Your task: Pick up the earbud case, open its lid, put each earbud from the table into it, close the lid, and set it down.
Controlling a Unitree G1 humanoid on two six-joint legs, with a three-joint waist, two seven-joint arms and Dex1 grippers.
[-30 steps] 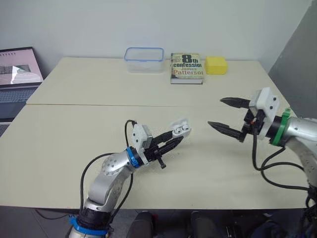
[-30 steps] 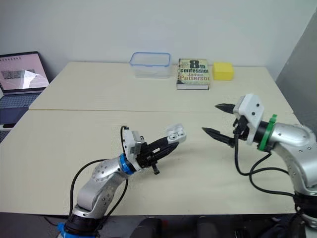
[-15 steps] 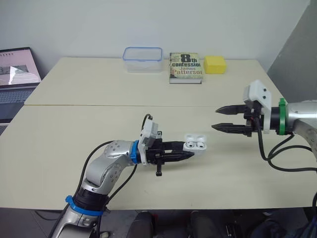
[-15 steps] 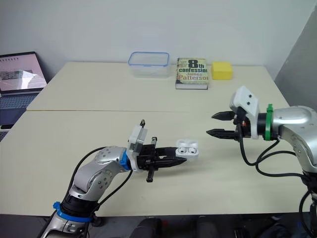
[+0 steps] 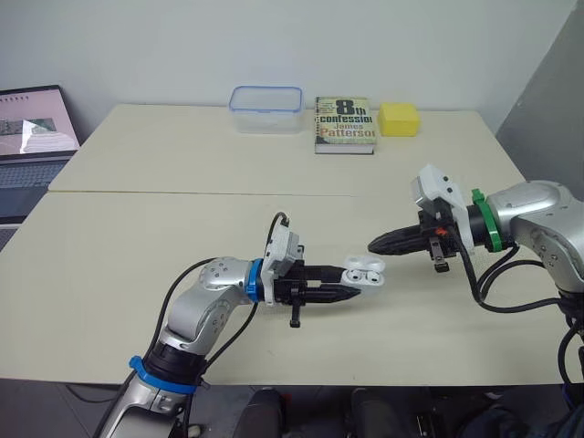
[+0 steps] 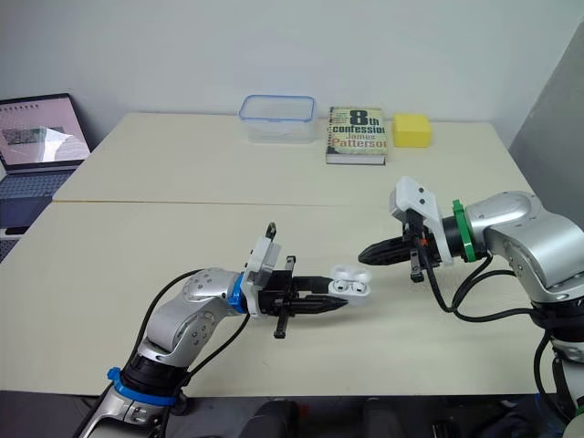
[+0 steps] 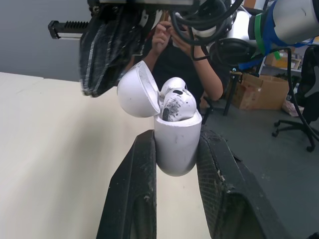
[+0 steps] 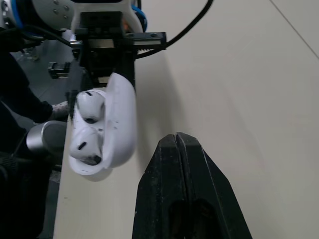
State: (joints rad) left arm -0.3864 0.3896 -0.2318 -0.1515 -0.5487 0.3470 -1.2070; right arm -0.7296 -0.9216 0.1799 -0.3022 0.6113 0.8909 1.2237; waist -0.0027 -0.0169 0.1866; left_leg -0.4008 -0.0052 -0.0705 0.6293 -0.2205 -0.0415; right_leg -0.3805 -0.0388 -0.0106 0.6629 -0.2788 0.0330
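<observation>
Gripping the open earbud case (image 5: 363,272) in my left tool (image 5: 349,290), I am pointing my closed right tool (image 5: 376,245) at it.

**Case held mid-table**

We see the left gripper (image 5: 354,285) clamping the white earbud case (image 5: 364,272) over the table (image 5: 137,237). The right gripper (image 5: 376,245), fingers together, points at it from the right, tip just beside it. Far edge: container (image 5: 265,109), book (image 5: 344,124), yellow block (image 5: 399,119). Laptop (image 5: 32,137) far left.
</observation>
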